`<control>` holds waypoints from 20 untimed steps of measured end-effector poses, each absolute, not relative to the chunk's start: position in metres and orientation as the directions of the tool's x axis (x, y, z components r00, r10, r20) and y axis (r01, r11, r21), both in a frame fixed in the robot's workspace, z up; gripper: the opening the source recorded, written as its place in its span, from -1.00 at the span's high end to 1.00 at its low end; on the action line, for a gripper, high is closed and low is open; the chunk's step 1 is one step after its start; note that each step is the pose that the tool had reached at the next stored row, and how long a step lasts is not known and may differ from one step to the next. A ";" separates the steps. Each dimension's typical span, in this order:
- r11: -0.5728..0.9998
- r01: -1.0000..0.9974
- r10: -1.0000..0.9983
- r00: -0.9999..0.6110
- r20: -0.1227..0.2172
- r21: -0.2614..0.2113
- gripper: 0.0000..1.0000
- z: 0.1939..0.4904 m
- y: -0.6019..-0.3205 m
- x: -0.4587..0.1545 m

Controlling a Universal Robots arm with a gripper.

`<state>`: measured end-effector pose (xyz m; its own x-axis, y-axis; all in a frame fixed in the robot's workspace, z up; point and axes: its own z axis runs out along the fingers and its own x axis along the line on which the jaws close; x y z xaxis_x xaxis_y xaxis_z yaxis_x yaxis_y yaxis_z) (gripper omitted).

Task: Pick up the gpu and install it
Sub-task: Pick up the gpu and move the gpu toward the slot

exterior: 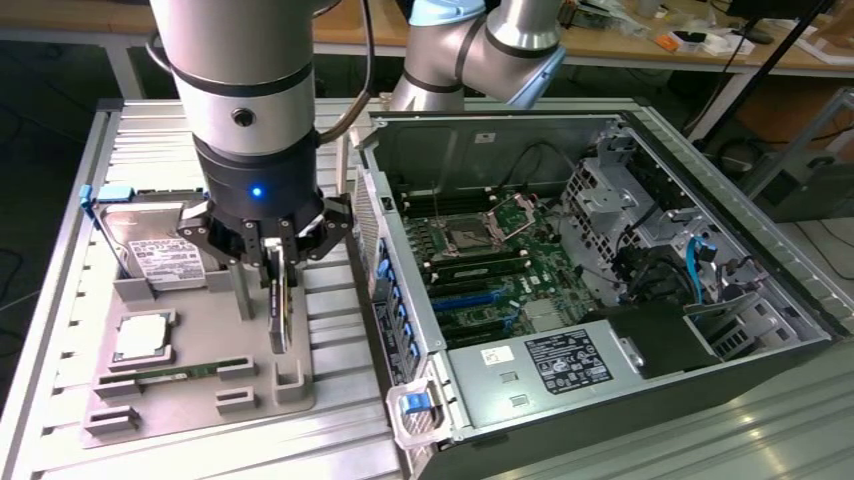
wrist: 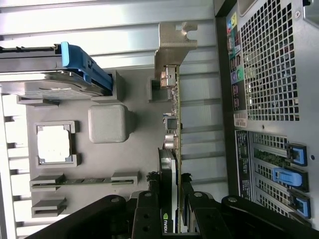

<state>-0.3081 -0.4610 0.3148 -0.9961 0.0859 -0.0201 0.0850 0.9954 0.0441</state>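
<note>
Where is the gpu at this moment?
At the exterior view's left, the gpu stands edge-on over the grey tray, clamped in the gripper, between the hard drive and the open computer case.

A ribbed metal table bears a grey tray and an open computer case.

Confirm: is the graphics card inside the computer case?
Out. The graphics card is on edge over the grey tray beside the case, with the gripper closed on it.

Robotics lab: cluttered benches in bkgd, open PC tower.
</note>
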 end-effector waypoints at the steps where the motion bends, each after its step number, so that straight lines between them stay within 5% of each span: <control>1: 0.995 0.085 0.086 -0.996 -0.020 0.044 0.47 0.315 -0.461 -0.308; 20: 0.995 0.086 0.087 -0.996 -0.020 0.044 0.47 0.324 -0.461 -0.308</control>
